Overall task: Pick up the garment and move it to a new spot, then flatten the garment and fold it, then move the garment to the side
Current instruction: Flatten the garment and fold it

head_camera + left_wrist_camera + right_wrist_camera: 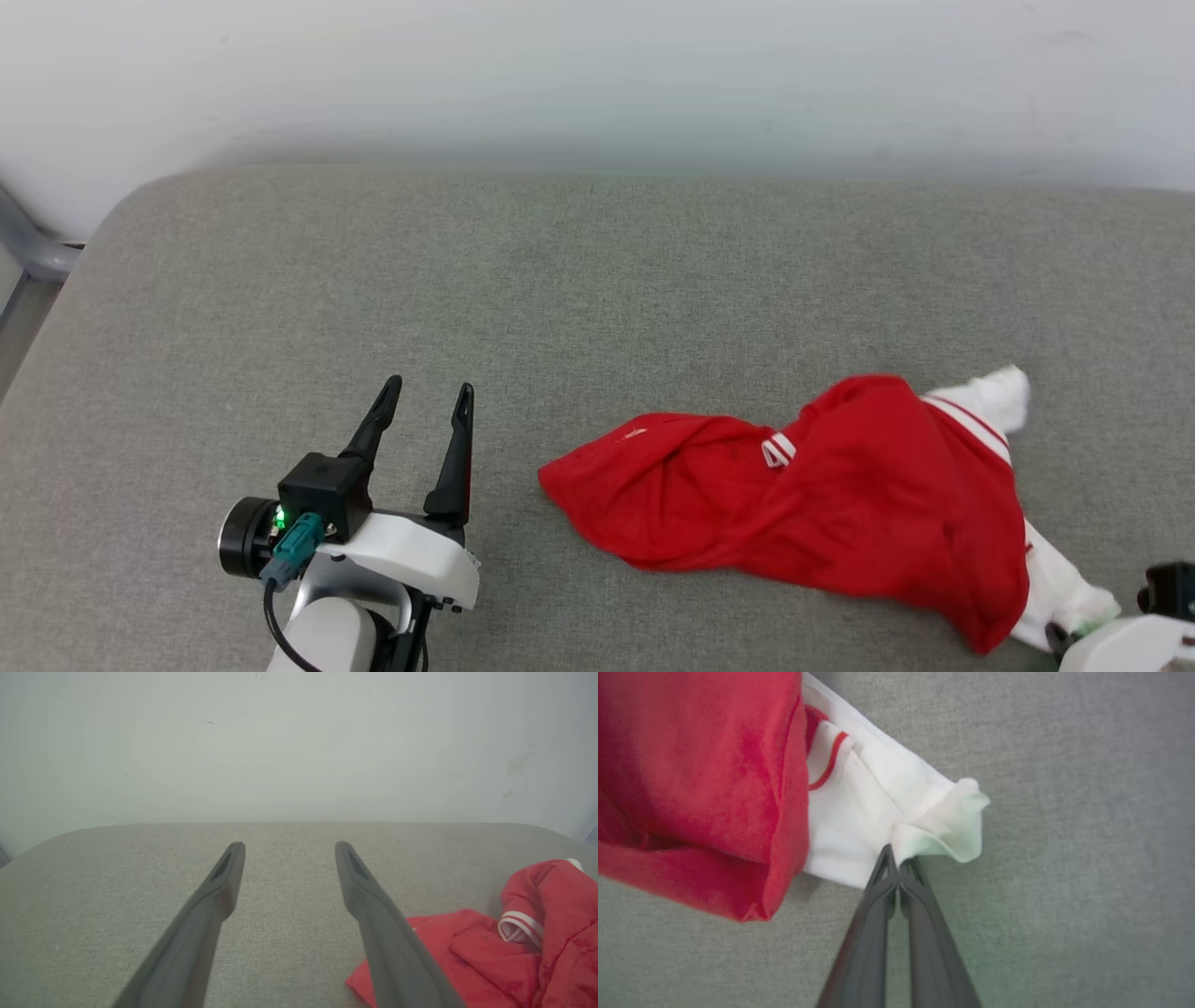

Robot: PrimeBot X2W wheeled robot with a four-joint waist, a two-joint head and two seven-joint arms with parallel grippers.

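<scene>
As it lies, garment (822, 504) runs roughly left-right

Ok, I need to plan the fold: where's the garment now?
Head view, right side: the garment lies crumpled on the grey cushion, white sleeve pinched in the right gripper.

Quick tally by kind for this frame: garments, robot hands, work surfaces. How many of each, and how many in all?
Garments: 1, the garment, red with white sleeves, lying crumpled.
Hands: 2, the left hand open and empty, the right hand shut on the white sleeve.
Work surfaces: 1, the grey cushion.
Total: 4.
</scene>
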